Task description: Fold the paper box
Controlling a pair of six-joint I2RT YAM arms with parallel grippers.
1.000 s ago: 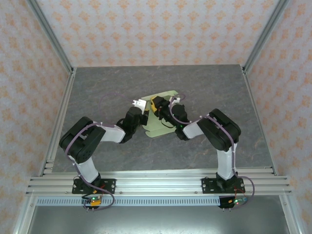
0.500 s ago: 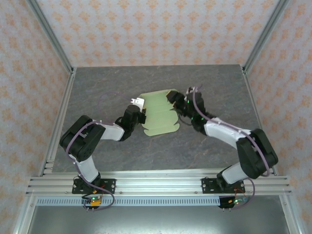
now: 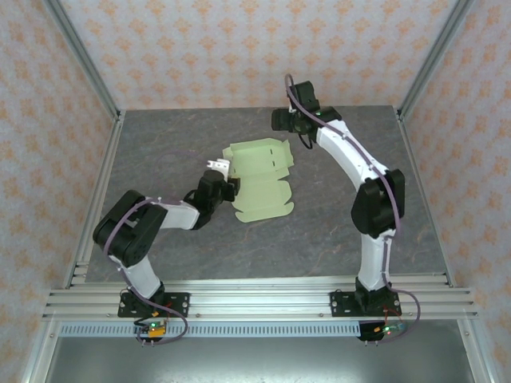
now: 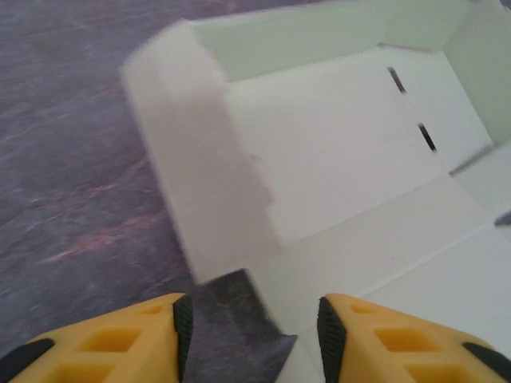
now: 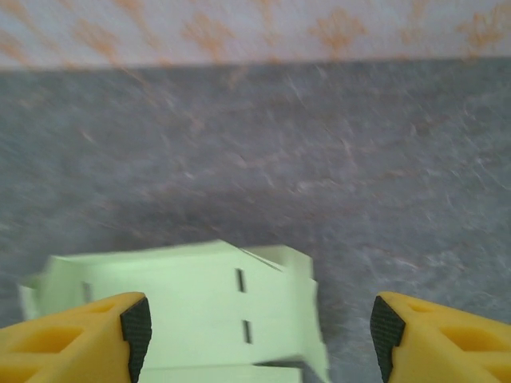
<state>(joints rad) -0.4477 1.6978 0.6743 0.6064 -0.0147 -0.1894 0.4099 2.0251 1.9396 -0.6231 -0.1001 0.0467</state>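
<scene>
The paper box [image 3: 262,191] is a pale green die-cut sheet lying mid-table, its far panel [image 3: 257,155] and side flaps folded up. In the left wrist view the box [image 4: 351,152] shows two slots and a raised left flap [image 4: 196,159]. My left gripper [image 3: 227,187] sits low at the sheet's left edge, open; its yellow fingers straddle a corner notch of the card [image 4: 254,335] without pinching it. My right gripper [image 3: 278,120] hangs high behind the box, open wide, looking down on the box [image 5: 184,307] from above, well apart from it.
Grey stone-patterned tabletop [image 3: 343,231] surrounds the sheet. Patterned walls [image 3: 239,56] and aluminium frame posts [image 3: 84,64] enclose the table at the back and sides. A rail [image 3: 255,299] runs along the near edge by the arm bases.
The right arm has lifted off the sheet and swung up and back toward the far wall. The sheet's far panel now stands folded up. The left gripper has eased slightly left.
</scene>
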